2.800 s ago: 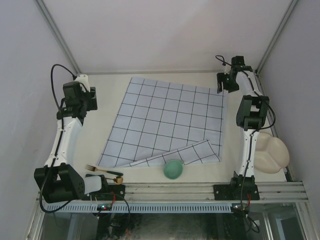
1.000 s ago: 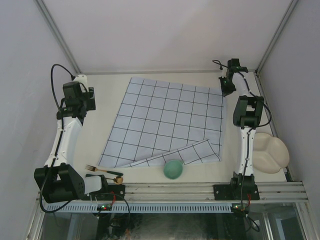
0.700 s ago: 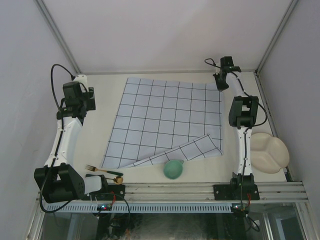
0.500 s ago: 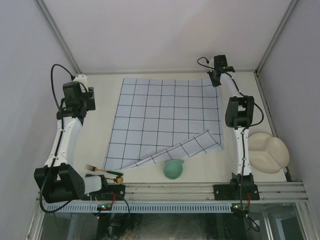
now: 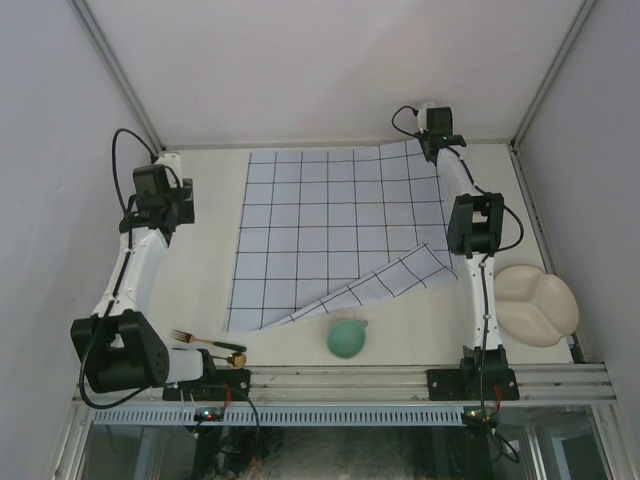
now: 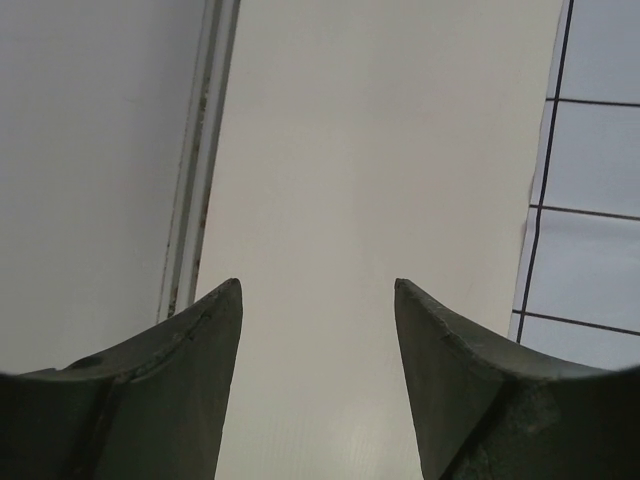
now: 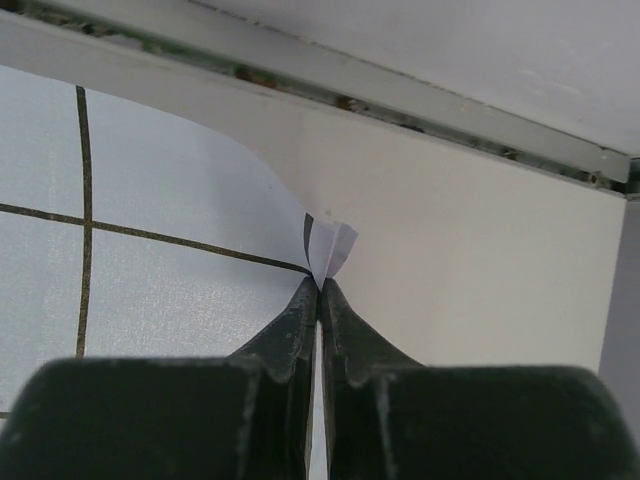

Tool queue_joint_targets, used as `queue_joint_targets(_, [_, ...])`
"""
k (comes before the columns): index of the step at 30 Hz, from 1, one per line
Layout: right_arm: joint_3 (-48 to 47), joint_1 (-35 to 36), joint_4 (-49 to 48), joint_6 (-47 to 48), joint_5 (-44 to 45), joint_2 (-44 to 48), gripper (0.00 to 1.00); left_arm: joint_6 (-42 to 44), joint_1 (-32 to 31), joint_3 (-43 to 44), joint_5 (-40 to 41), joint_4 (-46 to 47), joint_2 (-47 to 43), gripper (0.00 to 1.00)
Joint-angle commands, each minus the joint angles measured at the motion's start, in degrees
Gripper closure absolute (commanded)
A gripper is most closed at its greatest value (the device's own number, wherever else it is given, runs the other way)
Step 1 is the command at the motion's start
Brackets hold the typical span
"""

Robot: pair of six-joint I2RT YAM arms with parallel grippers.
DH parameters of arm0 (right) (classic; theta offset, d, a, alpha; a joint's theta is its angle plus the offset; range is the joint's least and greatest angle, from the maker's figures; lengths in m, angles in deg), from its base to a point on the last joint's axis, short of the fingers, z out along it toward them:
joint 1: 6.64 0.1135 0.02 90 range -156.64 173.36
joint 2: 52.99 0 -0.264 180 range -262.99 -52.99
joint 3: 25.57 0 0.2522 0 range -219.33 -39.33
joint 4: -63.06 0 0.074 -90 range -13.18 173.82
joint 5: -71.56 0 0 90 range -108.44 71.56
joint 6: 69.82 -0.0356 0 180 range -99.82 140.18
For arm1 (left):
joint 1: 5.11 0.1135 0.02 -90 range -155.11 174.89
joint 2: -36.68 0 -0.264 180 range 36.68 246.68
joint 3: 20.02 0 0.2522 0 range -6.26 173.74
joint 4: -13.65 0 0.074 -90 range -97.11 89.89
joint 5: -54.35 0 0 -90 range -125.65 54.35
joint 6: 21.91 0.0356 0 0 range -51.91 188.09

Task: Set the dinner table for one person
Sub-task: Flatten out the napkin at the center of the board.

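Two grippers, one table, five loose items.

1. The right gripper (image 7: 320,285): fingers pressed together, pinching the far right corner of the gridded cloth (image 5: 330,230). A small tip of fabric pokes out past the fingertips, close to the back wall (image 5: 330,70).
2. The left gripper (image 6: 318,290): fingers spread wide, holding nothing, above bare surface with the cloth's left edge just beside.
3. The dinner table (image 5: 200,250): cream-white, matte, lying flat between white walls. Its long axis runs left to right in the top view.
4. On it:
   - the cloth at centre, its near right corner folded over
   - a fork (image 5: 205,342) and a spoon at near left
   - a green bowl (image 5: 346,338) just beside the cloth's near edge
   - a cream divided plate (image 5: 538,305) at near right
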Motion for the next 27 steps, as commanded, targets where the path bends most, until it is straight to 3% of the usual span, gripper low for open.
queue_joint_targets(1, [-2.0,-0.3,-6.6,1.2,3.0,0.1,1.0,0.3,0.4,-0.6,-4.4,2.9,4.1,0.36])
queue_joint_targets(2, [-1.6,-0.1,-6.8,1.5,3.5,0.3,0.88,-0.1,0.4,0.0,-5.4,2.8,5.1,0.39])
queue_joint_targets(4, [0.4,0.7,-7.4,2.8,3.5,2.2,0.18,-1.4,0.4,1.4,-7.4,2.7,6.7,0.41])
queue_joint_targets(5, [2.5,1.1,-8.3,3.5,4.6,4.0,0.02,-2.0,0.3,2.2,-8.7,2.5,7.0,0.41])
queue_joint_targets(10, [15.6,3.0,-6.5,0.5,2.1,20.3,0.0,-3.5,-1.7,3.3,-12.4,2.9,4.9,0.41])
queue_joint_targets(14, [24.1,3.2,8.0,-4.8,-9.1,34.1,0.0,-2.3,-3.2,1.6,-11.8,2.5,2.7,0.4])
queue_joint_targets(18, [36.8,2.2,19.4,-5.3,-14.2,44.7,0.0,-1.9,-3.2,-0.5,-10.4,3.1,1.5,0.37])
queue_joint_targets(23, [57.9,-2.0,19.3,-2.5,-15.9,55.6,0.0,-2.4,-3.8,-1.1,-12.1,3.0,3.8,0.36])
queue_joint_targets(27, [65.3,-4.9,21.9,-1.2,-22.1,60.6,0.0,-3.0,-4.4,-2.2,-13.4,1.5,1.3,0.37])
